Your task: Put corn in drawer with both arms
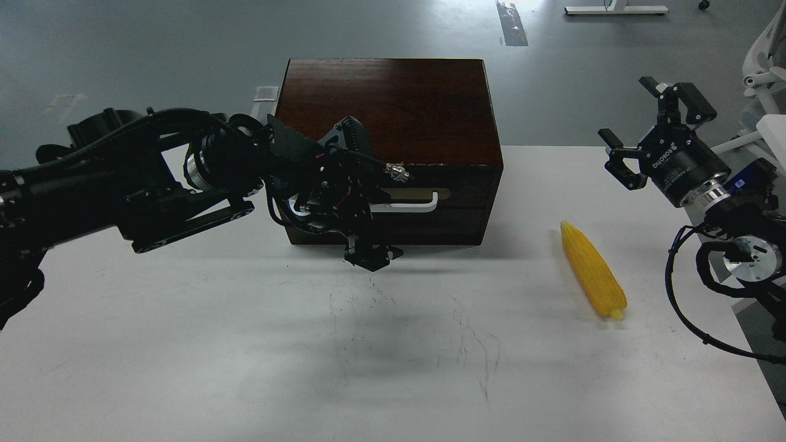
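The yellow corn (592,270) lies on the white table (245,356), right of the dark brown box (393,104), stubby end toward me. The drawer (460,196) is closed, and its white bar handle (410,204) shows on the box front. My left arm reaches across the box's front left. Its gripper (368,255) hangs dark and pointing down just before the drawer, hiding the handle's left end. I cannot tell its fingers apart. My right gripper (629,113) is open and empty, raised above the table's right edge, beyond the corn.
The box stands at the table's far middle. Loose black cables (681,294) hang from my right arm past the table's right edge. White chair parts (761,61) stand at the far right. The grey floor lies beyond the table.
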`<act>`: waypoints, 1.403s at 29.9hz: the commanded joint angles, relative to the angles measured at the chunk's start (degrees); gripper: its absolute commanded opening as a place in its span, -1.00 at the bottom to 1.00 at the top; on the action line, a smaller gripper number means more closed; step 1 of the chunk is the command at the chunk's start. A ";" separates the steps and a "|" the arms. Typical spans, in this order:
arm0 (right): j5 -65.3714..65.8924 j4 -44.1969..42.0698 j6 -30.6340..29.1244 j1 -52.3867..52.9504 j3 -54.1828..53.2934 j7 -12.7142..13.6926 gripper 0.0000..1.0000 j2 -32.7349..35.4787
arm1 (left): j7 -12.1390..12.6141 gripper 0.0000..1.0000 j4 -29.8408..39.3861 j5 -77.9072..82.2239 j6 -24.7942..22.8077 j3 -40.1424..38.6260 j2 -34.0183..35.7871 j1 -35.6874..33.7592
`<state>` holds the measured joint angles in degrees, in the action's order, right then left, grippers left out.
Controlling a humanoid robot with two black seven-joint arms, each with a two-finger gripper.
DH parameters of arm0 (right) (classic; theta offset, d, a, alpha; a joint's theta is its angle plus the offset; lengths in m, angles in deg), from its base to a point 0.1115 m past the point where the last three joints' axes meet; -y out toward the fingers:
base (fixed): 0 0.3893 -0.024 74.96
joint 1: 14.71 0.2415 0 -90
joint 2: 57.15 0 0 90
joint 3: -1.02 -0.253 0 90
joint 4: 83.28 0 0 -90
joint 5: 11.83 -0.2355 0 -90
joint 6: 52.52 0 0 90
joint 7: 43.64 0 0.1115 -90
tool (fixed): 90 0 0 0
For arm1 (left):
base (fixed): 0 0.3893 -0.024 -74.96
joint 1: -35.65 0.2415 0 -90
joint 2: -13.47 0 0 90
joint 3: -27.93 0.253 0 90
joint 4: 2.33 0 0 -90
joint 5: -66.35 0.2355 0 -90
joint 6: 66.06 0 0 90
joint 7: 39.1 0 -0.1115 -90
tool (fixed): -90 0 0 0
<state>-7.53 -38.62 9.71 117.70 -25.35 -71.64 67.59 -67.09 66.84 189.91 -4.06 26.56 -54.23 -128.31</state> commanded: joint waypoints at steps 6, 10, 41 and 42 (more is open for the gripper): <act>0.00 0.08 0.00 -0.22 0.01 0.00 1.00 0.32 | -0.01 0.98 2.02 -0.33 0.00 1.54 -0.15 0.04; 0.00 0.17 0.00 -0.22 0.01 0.00 1.00 0.58 | -0.01 0.98 4.65 -0.42 0.00 2.51 0.02 -0.31; 0.00 0.17 -0.09 -0.22 0.01 0.00 1.00 0.67 | -0.01 0.98 21.10 -8.13 0.00 1.02 6.35 -3.91; 0.00 0.08 -0.09 -0.22 -0.08 0.00 1.00 0.67 | -0.01 0.98 21.10 -13.90 0.00 -0.46 7.05 -4.18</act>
<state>-7.53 -38.45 9.61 117.48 -25.35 -71.64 68.20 -67.08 87.93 185.24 -4.05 28.45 -48.26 -131.62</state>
